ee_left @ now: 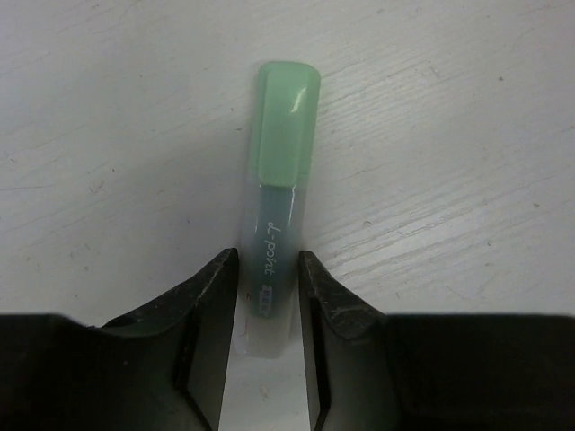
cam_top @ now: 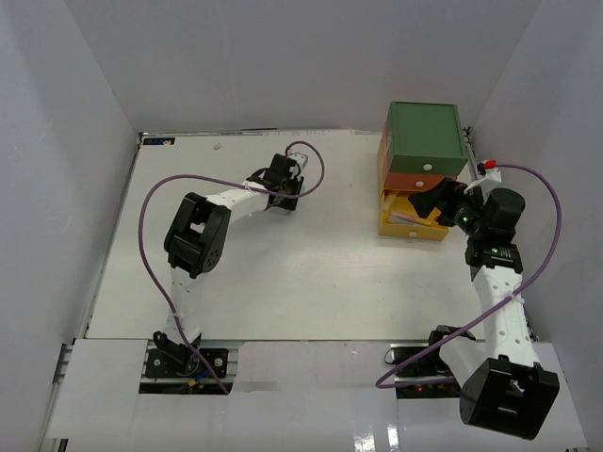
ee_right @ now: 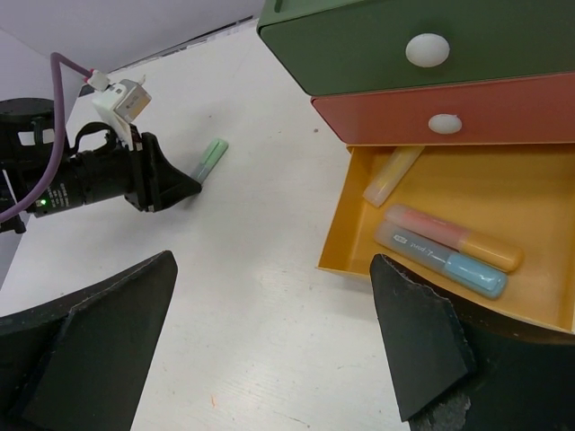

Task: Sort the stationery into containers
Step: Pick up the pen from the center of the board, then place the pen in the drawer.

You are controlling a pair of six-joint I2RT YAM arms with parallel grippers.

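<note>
Pickup under way: the left gripper (ee_left: 269,256) has its fingers pressed to both sides of a green highlighter (ee_left: 286,126) lying on the table (ee_left: 449,135). Next, a lift and carry to the open yellow drawer (ee_right: 337,224). The right gripper (ee_right: 269,269) waits there, fingers wide apart. The contents of the shut drawers are hidden.

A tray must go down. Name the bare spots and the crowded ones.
Bare: the middle of the table between the left gripper and the drawers, and the near strip between the arm bases. Crowded: the far middle, where the left gripper straddles the green highlighter, and before the open yellow drawer, where the right gripper hovers.
</note>
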